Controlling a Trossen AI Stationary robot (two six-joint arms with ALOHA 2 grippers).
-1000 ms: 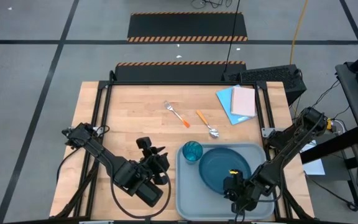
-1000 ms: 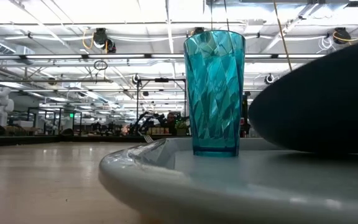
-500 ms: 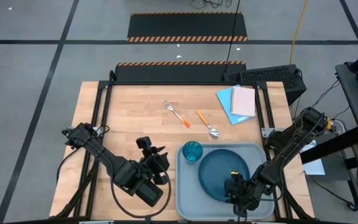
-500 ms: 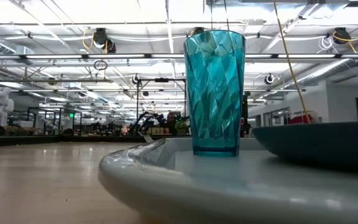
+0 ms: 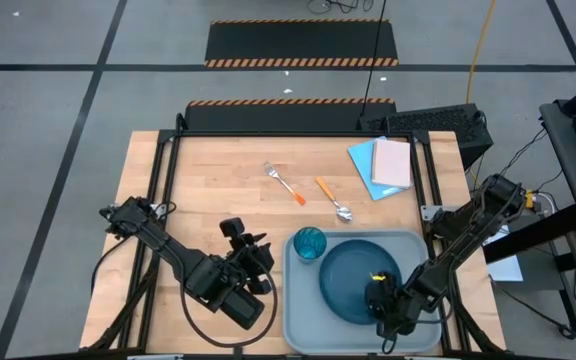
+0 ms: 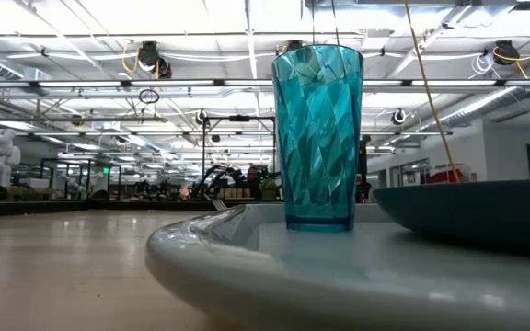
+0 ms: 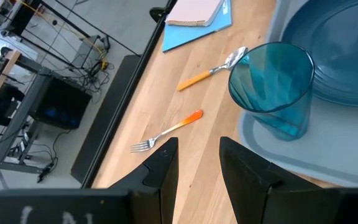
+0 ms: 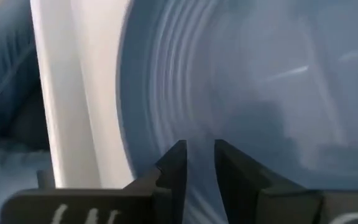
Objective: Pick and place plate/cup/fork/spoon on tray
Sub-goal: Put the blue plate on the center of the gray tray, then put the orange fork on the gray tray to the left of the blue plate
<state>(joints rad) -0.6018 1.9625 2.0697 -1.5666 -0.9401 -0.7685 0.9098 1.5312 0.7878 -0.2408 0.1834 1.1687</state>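
The dark teal plate [image 5: 353,275] lies flat in the grey-blue tray [image 5: 303,320], which sits at the table's near right. The teal cup [image 5: 309,243] stands upright in the tray's far left corner. The fork [image 5: 284,183] and spoon [image 5: 333,199], both orange-handled, lie on the bare wood farther back. My right gripper [image 8: 198,163] slants down over the plate's near right part, its fingers a narrow gap apart with nothing between them. My left gripper [image 7: 197,163] hangs open beside the tray's left rim, above the table, pointing toward the cup [image 7: 272,87]. My right gripper's fingertips [image 8: 176,158] stand just over the plate's inner surface [image 8: 185,93]; I cannot tell whether they touch it. Nothing is pinched between them.
A blue sheet with a pink one on it [image 5: 383,165] lies at the table's far right corner. Bare wood spreads over the table's left half and around the fork [image 7: 166,132] and spoon [image 7: 213,67].
A second ago the plate hung tilted with one edge raised above the tray. It has come down and now lies level in the tray. My right gripper has sunk lower over it.
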